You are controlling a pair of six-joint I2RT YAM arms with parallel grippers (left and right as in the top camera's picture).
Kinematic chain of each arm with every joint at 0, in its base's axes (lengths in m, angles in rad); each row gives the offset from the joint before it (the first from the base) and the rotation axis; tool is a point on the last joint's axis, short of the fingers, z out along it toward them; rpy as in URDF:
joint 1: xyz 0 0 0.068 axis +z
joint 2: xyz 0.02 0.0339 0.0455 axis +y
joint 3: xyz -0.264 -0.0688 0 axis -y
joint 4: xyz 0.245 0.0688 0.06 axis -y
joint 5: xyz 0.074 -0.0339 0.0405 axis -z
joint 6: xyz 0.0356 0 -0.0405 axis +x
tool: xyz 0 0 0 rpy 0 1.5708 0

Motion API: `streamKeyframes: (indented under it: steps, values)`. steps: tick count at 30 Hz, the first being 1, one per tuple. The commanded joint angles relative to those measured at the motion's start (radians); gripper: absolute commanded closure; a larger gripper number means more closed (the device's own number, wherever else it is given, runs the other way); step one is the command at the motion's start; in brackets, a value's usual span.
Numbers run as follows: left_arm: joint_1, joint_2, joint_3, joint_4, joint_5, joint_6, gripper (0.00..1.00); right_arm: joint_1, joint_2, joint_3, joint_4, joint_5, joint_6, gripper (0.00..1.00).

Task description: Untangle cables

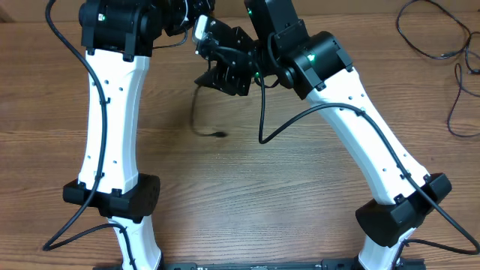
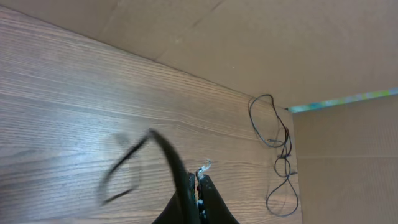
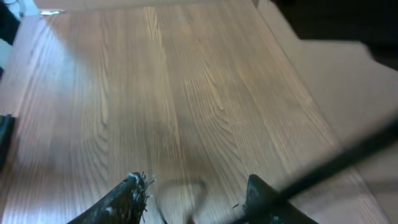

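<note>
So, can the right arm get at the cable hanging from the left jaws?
Probably yes: right jaws stand apart close beside the left jaws, and the cable dangles free over the table.

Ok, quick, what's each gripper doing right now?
Left gripper: closed on a black cable.
Right gripper: open, gripping nothing.

Wood-grain table top (image 1: 240,202) with a smooth satin finish, white arm shells (image 1: 112,127) of glossy hard plastic, black joint housings (image 1: 112,196) matt (plastic, by the look), thin black cables (image 2: 285,149) rubbery and dull, matt brown cardboard wall (image 2: 249,37)
</note>
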Motion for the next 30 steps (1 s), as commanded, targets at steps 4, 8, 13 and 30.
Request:
streamKeyframes:
  steps: [4, 8, 13, 30]
  values:
    - [-0.057, -0.004, 0.009, -0.019, -0.035, 0.018, 0.94, -0.003, 0.003, 0.003, 0.016, 0.023, 0.013, 0.96]
    - [-0.045, -0.006, 0.010, -0.013, -0.057, 0.090, 0.00, -0.023, 0.002, 0.003, 0.063, 0.136, 0.039, 0.96]
    - [-0.003, -0.064, 0.048, 0.003, -0.098, 0.295, 0.00, -0.143, -0.009, 0.005, 0.090, 0.314, 0.095, 0.96]
    - [0.003, -0.247, 0.071, -0.143, -0.309, 0.312, 0.00, -0.719, -0.121, 0.097, 0.053, 0.493, 0.457, 0.96]
